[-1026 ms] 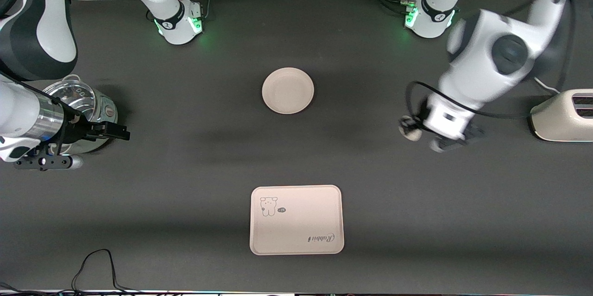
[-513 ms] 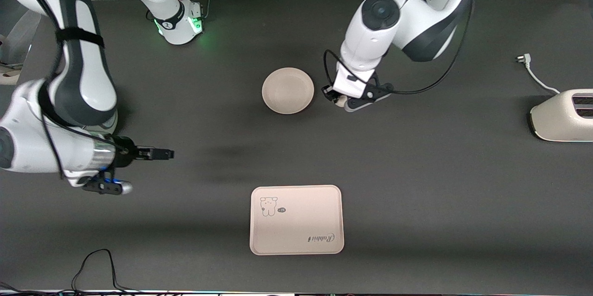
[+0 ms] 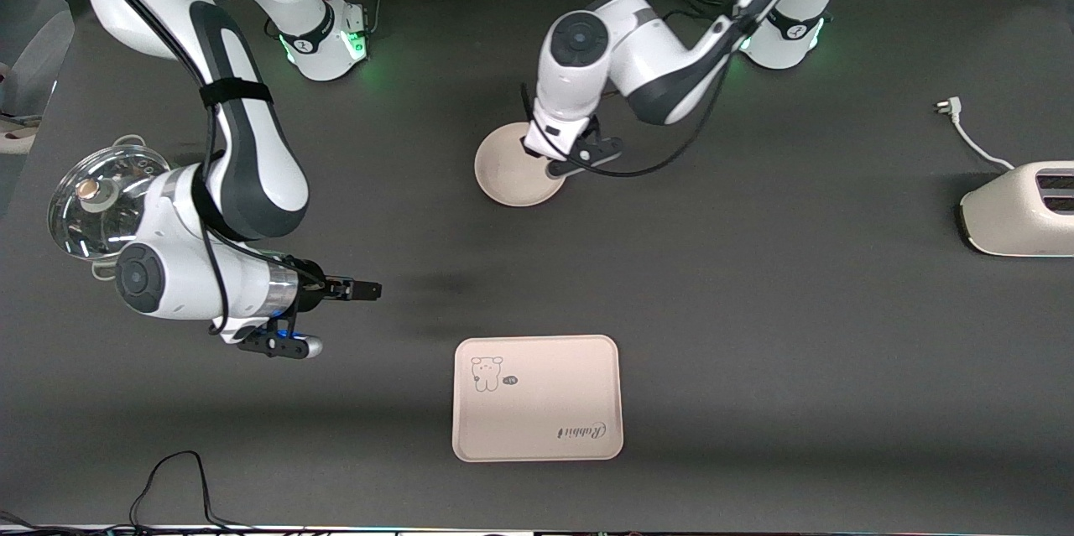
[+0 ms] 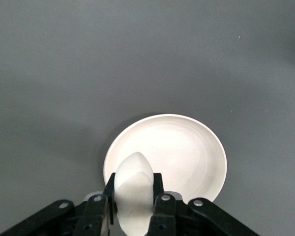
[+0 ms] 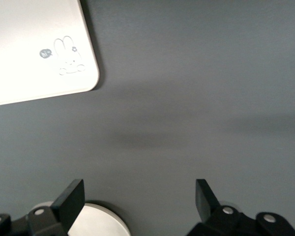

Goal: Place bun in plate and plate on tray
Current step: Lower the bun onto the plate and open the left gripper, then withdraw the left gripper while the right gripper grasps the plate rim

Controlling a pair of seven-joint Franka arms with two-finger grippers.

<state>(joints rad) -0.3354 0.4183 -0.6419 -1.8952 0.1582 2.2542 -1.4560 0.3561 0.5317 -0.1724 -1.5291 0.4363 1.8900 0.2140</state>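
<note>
My left gripper (image 3: pixel 544 157) is shut on the bun (image 4: pixel 133 172), a small off-white oblong lump, and holds it over the edge of the plate (image 3: pixel 510 177) on the left arm's side. In the left wrist view the bun sits between the black fingers (image 4: pixel 157 183) with the round cream plate (image 4: pixel 187 150) below. The bun is hidden in the front view. My right gripper (image 3: pixel 362 290) is open and empty above bare table, between the pot and the tray (image 3: pixel 537 410). The right wrist view shows its spread fingers (image 5: pixel 73 195) and a tray corner (image 5: pixel 34 49).
A steel pot with a glass lid (image 3: pixel 99 202) stands at the right arm's end of the table. A cream toaster (image 3: pixel 1019 210) with its loose plug and cord (image 3: pixel 965 129) stands at the left arm's end.
My left arm has carried the bun from near the toaster to over the plate's edge. My right arm has swung from the pot toward the middle of the table, uncovering the pot.
</note>
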